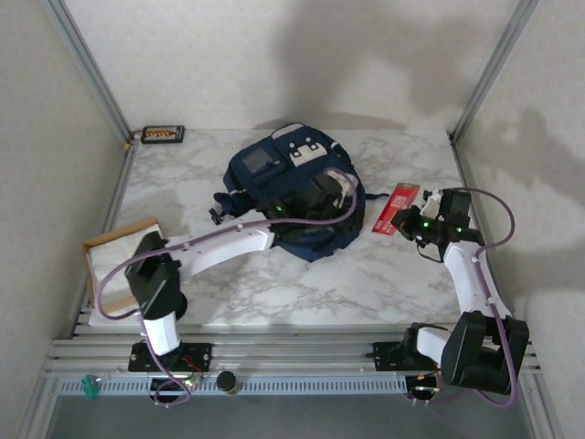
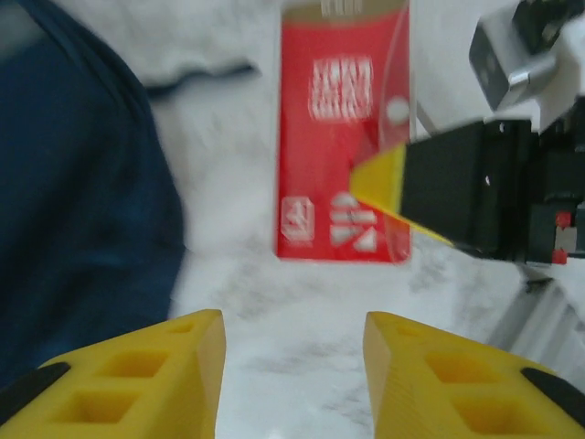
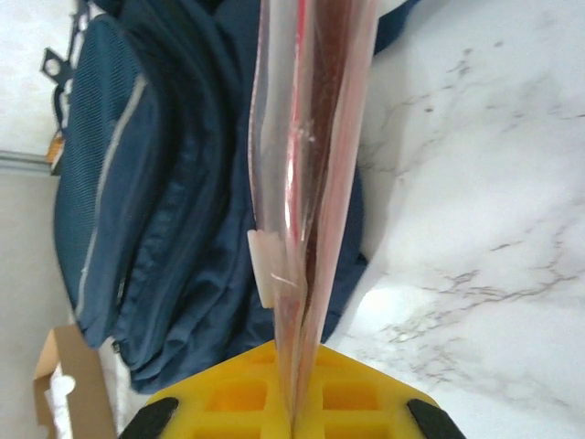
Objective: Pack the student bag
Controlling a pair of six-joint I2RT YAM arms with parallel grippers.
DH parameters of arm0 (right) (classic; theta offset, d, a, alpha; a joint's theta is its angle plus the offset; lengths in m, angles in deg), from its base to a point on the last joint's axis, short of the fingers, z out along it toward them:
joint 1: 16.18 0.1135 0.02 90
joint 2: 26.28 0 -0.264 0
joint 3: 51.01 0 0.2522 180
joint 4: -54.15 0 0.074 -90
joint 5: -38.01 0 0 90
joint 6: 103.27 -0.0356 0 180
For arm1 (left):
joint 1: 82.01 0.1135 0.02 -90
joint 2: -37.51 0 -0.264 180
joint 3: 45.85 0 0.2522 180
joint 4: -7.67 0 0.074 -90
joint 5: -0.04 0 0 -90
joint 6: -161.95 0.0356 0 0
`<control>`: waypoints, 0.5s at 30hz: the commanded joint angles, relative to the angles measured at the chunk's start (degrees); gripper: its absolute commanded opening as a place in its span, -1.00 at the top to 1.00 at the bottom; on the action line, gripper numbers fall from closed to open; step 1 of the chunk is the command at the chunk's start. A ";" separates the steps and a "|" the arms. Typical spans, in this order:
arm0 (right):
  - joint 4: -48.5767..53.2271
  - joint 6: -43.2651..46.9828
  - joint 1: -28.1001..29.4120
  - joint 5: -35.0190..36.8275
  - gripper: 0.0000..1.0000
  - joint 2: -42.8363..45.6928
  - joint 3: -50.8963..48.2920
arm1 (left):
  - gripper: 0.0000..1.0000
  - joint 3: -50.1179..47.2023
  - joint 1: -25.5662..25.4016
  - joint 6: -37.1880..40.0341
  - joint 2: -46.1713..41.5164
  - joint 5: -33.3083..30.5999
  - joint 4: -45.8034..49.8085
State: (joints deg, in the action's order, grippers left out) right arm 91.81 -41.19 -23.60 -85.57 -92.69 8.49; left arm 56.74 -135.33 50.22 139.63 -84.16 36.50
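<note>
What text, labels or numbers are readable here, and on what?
Nothing can be read in any view.
On the red packet: white print blocks and symbols, too blurred to read.
On the navy backpack: white patches, any lettering too small to read.
On the dark flat box at the back-left table corner: orange markings, too small to read.

Student bag (image 1: 274, 169) central on the table (image 1: 384, 283), flat packet (image 1: 398, 203) just right of it, small case (image 1: 163, 134) back left.

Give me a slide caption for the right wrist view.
The right gripper shut on the red packet, seen edge-on, with the student bag behind it on the marble table.
</note>
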 commanded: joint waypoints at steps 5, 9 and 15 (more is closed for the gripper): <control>2.20 -0.80 2.74 -6.50 1.00 -0.88 5.81 | -0.11 2.49 5.07 22.99 4.31 -15.51 15.51; 1.87 -1.39 3.01 -6.58 1.00 -1.51 6.47 | -0.34 3.84 5.07 27.43 7.54 -14.20 16.46; 1.18 -1.54 3.23 -6.81 1.00 -2.01 6.03 | -0.54 -0.73 5.07 31.95 8.21 -14.92 9.77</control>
State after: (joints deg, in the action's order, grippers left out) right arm 92.90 -42.43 -20.78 -90.90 -94.40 13.43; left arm 56.96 -130.02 77.36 148.14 -97.01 48.31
